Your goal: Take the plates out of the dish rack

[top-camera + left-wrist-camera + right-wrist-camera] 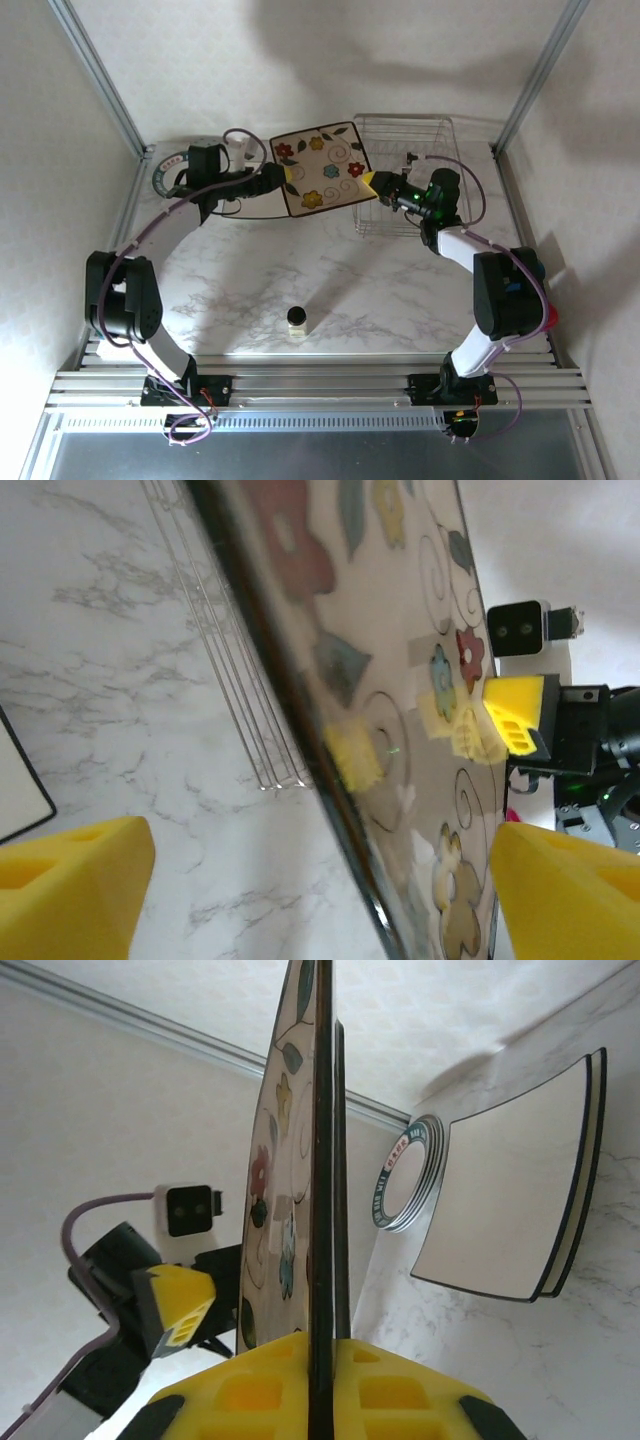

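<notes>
Square flowered plate (322, 168) at 12 o'clock, beside dish rack (400, 119). Right hand (369, 183) pinches its 3 o'clock edge tight. Left hand (289, 179) wide open around 9 o'clock edge.

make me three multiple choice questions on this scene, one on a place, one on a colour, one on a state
1. Where is the floral square plate?
A) slotted in the rack
B) held in the air, just left of the dish rack
C) lying flat on the table

2. What colour is the rim of the round plate?
A) teal-green
B) purple
C) pink

3. How is the right gripper?
A) wide open
B) shut on a cup
C) shut on the floral square plate

Answers: B, since the top view shows it raised beside the rack; A, since the right wrist view shows the teal ring; C, since its jaws pinch the plate's edge.
</notes>
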